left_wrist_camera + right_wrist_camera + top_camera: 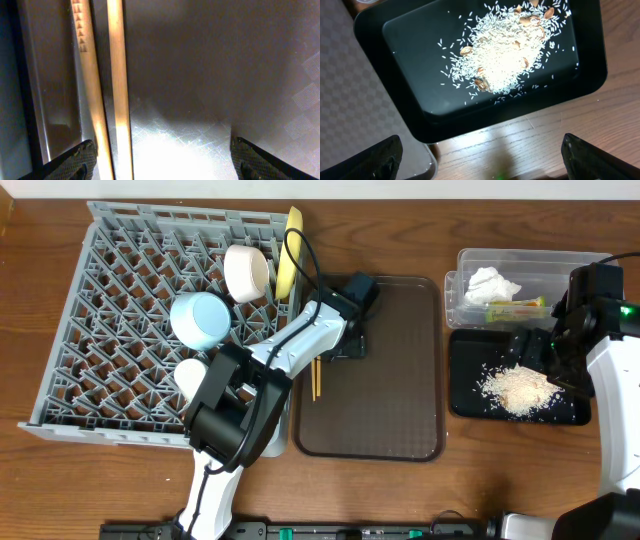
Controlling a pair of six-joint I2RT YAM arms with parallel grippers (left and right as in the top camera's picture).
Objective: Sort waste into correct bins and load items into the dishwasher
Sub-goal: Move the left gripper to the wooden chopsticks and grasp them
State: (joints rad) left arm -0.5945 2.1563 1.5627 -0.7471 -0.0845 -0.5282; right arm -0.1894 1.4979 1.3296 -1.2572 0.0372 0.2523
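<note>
Two wooden chopsticks [315, 379] lie on the brown serving tray [390, 400] along its left side. My left gripper [343, 346] hangs open just over them. In the left wrist view the chopsticks [117, 75] run between the open fingers [160, 166], close to the left one. The grey dish rack [110, 310] holds the cream bowl [246, 272], blue bowl [200, 319], white cup [190, 375] and the yellow plate [291, 248] on edge. My right gripper [542, 352] is open and empty [485, 165] above the black tray [465, 395] of rice scraps [505, 50].
The clear tub [470, 262] behind the black tray holds the white tissue [493, 283] and the green-and-yellow wrapper [516, 308]. The right wrist view shows the black tray's rim [395, 30], the brown tray's corner [360, 100] and bare wood table [530, 145].
</note>
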